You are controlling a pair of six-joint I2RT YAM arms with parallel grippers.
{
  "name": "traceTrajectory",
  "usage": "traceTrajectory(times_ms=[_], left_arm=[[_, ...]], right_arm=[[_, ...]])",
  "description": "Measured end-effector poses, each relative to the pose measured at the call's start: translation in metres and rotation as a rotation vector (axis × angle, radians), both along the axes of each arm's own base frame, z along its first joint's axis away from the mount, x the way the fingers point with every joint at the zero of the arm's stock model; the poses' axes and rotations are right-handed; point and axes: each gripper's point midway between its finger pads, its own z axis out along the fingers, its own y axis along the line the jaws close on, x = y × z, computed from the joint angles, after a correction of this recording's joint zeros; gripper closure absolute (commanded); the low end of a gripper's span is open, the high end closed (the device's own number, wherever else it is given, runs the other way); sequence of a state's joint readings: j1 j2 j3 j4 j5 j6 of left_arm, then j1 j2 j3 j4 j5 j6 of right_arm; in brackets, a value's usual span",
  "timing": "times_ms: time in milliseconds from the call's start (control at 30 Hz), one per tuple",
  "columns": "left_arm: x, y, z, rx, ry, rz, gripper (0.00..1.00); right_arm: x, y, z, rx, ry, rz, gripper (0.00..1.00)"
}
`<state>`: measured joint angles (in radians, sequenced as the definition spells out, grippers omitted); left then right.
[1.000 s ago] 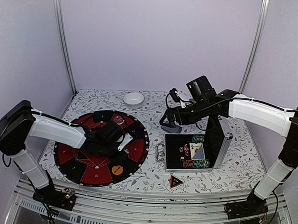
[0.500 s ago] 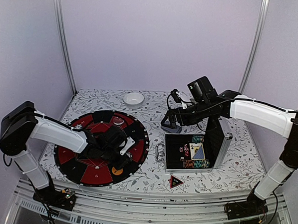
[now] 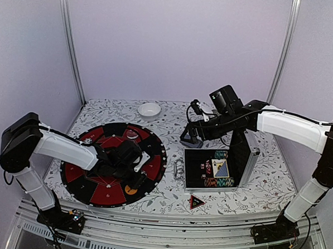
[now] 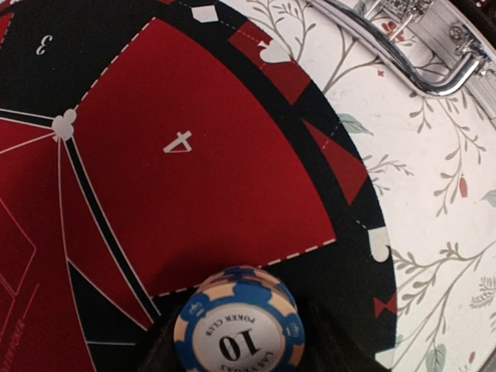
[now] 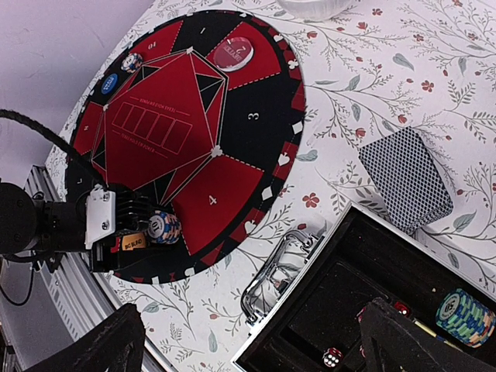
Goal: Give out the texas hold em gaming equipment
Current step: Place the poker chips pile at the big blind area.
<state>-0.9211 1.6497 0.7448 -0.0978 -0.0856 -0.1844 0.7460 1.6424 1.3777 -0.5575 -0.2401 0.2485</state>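
Observation:
A stack of blue-and-cream poker chips point(image 4: 239, 325) marked 10 stands on the round red-and-black mat point(image 4: 194, 155), on the black segment beside segment 4. My left gripper point(image 4: 240, 353) is low over it, open, one dark finger close on each side of the stack. The same stack point(image 5: 164, 227) shows beside an orange button disc point(image 5: 132, 242). My right gripper point(image 5: 267, 349) hangs open and empty above the case's handle point(image 5: 283, 267). The deck of patterned-back cards point(image 5: 404, 190) lies on the cloth. More chips point(image 5: 465, 316) sit in the open case point(image 3: 195, 170). A red triangular marker point(image 3: 196, 201) lies in front of the case.
A white bowl point(image 3: 149, 109) sits at the back. The case lid point(image 3: 242, 153) stands upright on the right. A blue disc point(image 5: 109, 84), a small chip stack point(image 5: 132, 60) and a red-and-white disc point(image 5: 232, 53) lie on the mat's far side. Dice point(image 5: 332, 357) lie in the case.
My left gripper moved toward the mat's near right edge with the chip stack, then its jaws widened around it. The right arm has barely shifted.

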Motion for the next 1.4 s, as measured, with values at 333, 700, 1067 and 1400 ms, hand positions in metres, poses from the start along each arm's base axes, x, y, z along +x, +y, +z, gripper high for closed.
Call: traceTrajectory(times_ms=[333,700,1067,1400], left_arm=[[-0.003,-0.001,0.001,-0.010,0.015,-0.001,0.26],[0.006,-0.009,0.075,-0.108,-0.095,-0.015,0.08],[0.021,-0.029,0.157,-0.251,-0.240,-0.046,0.07],[0.019,-0.027,0.170,-0.279,-0.263,-0.049,0.06]], right_arm=[[0.002,-0.004,-0.001,-0.018,-0.009,-0.014,0.01],[0.017,-0.036,-0.012,-0.192,-0.025,-0.167,0.18],[-0.055,-0.037,-0.057,-0.424,0.135,-0.144,0.41],[-0.098,-0.058,-0.106,-0.641,0.251,-0.204,0.48]])
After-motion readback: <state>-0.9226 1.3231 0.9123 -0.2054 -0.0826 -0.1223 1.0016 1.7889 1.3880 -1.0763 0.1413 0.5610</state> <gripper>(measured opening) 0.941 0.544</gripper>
